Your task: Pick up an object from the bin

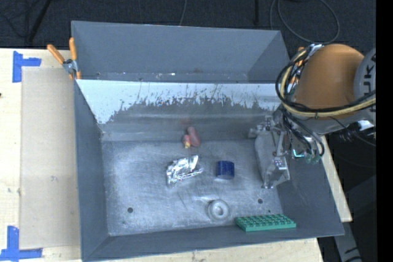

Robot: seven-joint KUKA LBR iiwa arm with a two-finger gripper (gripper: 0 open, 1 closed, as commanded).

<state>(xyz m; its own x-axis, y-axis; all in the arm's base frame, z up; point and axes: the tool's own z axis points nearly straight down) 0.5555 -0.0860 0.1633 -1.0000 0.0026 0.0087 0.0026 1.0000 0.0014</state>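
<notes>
While I hang at the bin's [184,52] three o'clock side, I cannot tell whether my jaws stand wide or narrow. A small blue block [225,169] lies at my nine o'clock, alone, so likely easiest to take.

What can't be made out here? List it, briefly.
Camera view: pink-and-yellow thing toward the back wall, too small to identify.
Camera view: pale round thing at the front, blends into the grey floor.
Camera view: bin floor under the gripper, hidden by the arm.
</notes>
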